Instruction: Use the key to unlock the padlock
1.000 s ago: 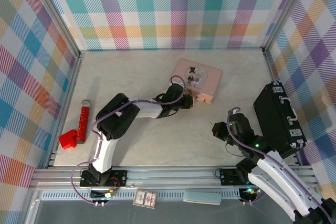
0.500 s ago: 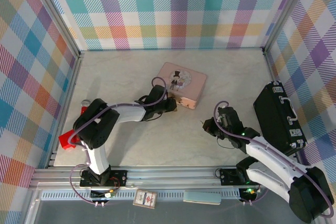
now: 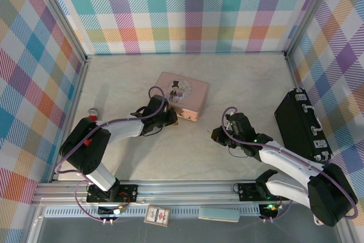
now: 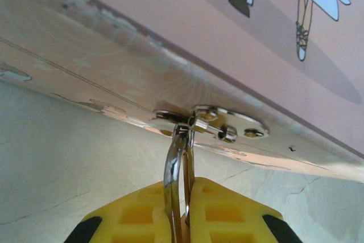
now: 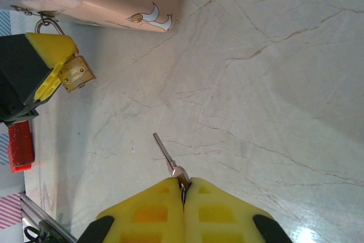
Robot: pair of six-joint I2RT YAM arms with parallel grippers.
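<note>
Left gripper [image 4: 182,200] is clamped on the thin silvery shackle of the padlock [image 5: 75,73], a small brass-gold block hooked through the hasp on the pink tin [image 3: 183,90]. The tin lid carries a cartoon couple. At 4 o'clock from the tin, right gripper [image 5: 183,190] is closed on the key [image 5: 166,153], a thin grey blade pointing to 11 o'clock above the table [image 3: 170,157].

walls [image 3: 182,9]: pastel plaid
tin [image 3: 182,92]: pink, cartoon couple
padlock [image 5: 75,74]: brass-gold
key [image 5: 166,153]: silver
tabletop [image 3: 170,146]: cream, veined
case [image 3: 301,126]: black
</note>
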